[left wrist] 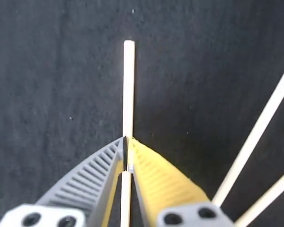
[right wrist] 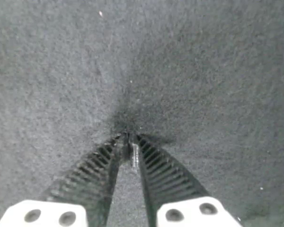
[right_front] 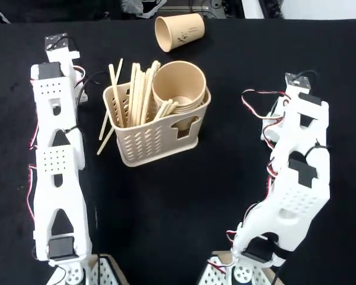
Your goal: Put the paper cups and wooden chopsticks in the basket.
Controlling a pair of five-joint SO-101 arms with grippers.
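Observation:
My left gripper [left wrist: 127, 141] is shut on a single wooden chopstick [left wrist: 128, 90], which sticks out past the fingertips over the black table. Two more chopsticks [left wrist: 255, 137] lie slanted close beside it. The left arm [right_front: 54, 119] stretches along the table's left side, next to the beige basket [right_front: 160, 142]. The basket holds several chopsticks [right_front: 139, 89] and stacked paper cups [right_front: 179, 86]. The two slanted chopsticks [right_front: 105, 135] lie outside its left wall. One paper cup [right_front: 179, 31] lies on its side at the far edge. My right gripper [right wrist: 129, 142] is shut with nothing in it, tips at the cloth.
The right arm [right_front: 296, 172] is folded at the right side of the table, well away from the basket. Black cloth [right_front: 225, 196] covers the whole table. Open room lies in front of the basket and between the two arms.

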